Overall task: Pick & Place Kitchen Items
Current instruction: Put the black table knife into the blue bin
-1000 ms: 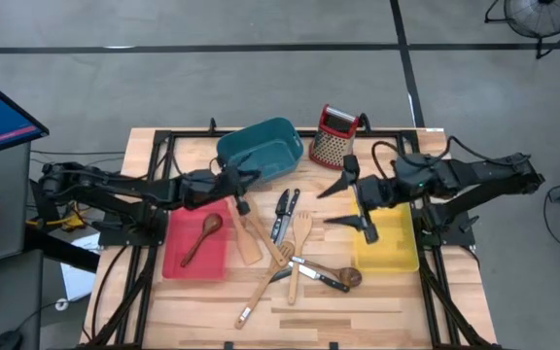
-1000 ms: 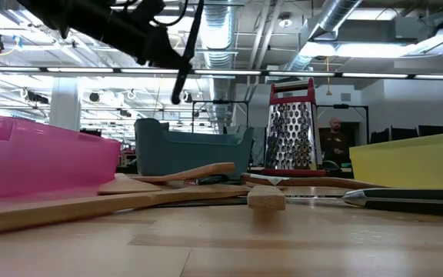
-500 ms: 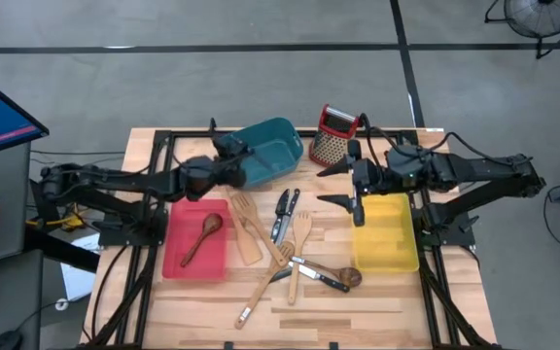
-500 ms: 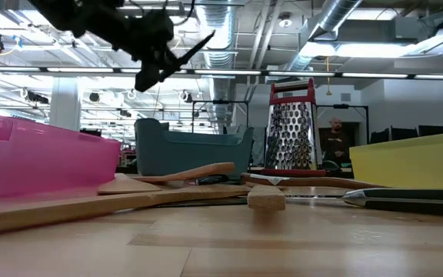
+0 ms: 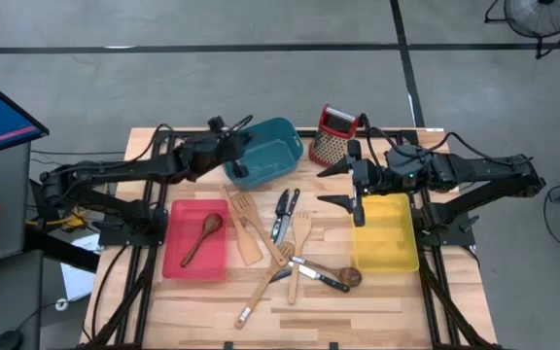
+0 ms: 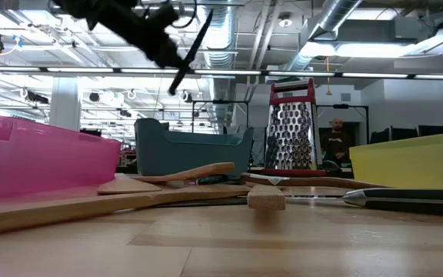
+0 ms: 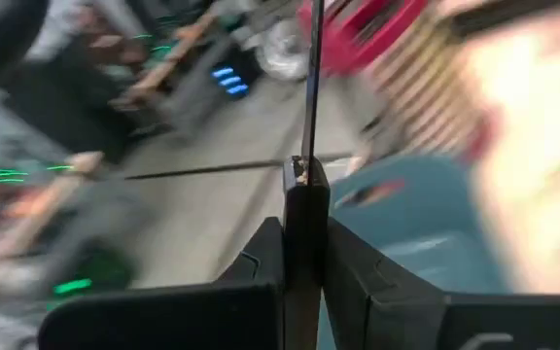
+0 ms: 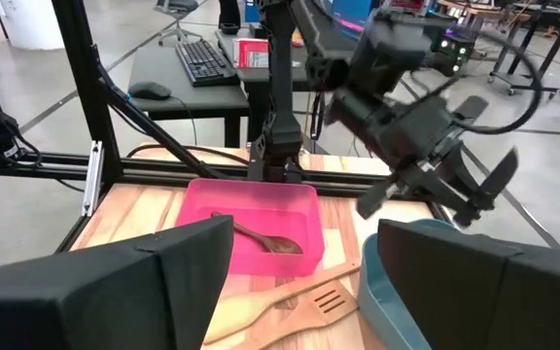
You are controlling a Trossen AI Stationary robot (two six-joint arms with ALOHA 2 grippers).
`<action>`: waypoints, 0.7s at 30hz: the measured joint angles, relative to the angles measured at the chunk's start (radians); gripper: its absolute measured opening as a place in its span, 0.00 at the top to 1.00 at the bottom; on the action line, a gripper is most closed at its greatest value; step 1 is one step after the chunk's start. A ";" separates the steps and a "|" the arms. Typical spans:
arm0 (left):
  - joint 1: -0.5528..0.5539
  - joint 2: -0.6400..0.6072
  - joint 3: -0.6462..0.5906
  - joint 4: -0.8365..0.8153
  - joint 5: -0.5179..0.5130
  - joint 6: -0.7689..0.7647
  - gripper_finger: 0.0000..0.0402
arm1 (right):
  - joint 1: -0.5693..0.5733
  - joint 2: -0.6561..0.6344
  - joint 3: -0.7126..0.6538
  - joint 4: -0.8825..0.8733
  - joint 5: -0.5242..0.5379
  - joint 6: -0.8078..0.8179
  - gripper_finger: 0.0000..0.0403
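Two arms | left end effector [image 5: 236, 148] clamps knife [image 7: 310, 87] above teal bin [image 5: 265, 153] | right end effector [image 5: 348, 187] gaping

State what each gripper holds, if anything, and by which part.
The left gripper is shut on a black-handled knife, gripping its handle, above the teal bin. The right gripper is open and holds nothing.

high: straight down over the whole bench [image 5: 358, 309]
low: bench-top level, facing the room
both: teal bin [image 5: 265, 148] [image 6: 191, 151]
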 joint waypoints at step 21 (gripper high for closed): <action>0.134 0.387 0.274 -0.339 0.168 -0.295 0.96 | 0.010 0.000 0.000 -0.098 -0.001 0.078 0.34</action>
